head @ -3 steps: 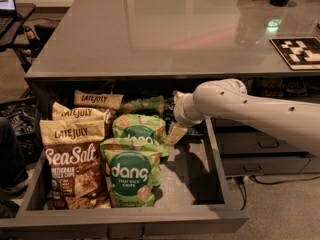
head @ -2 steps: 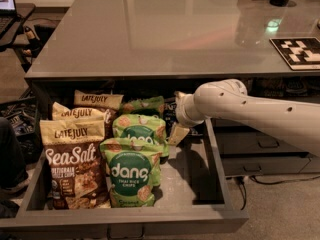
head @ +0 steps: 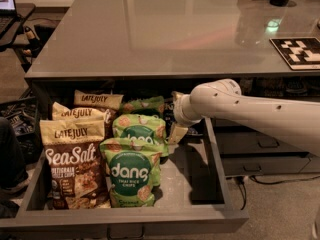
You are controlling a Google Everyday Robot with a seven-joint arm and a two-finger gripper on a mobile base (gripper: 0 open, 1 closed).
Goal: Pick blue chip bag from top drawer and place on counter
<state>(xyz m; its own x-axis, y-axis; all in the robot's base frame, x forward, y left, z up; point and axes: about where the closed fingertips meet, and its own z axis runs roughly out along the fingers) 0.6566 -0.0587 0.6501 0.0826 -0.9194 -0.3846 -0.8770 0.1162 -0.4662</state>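
Hardly anything is shifting since a second ago: the pincer (head: 176,132) is still hanging low at the back right of the open top drawer (head: 150,221), beside the green dang bags (head: 131,171), and it is wide open. The blue chip bag (head: 168,116) is showing only as a dark sliver just behind it, hiding its long axis.

Single white arm (head: 270,116) enters from the right of the view and reaches leftward, nearly level, ending in a rounded wrist joint (head: 212,96). Past the wrist the gripper (head: 175,126) angles down-left, sitting low in the back right of the top drawer (head: 218,159).
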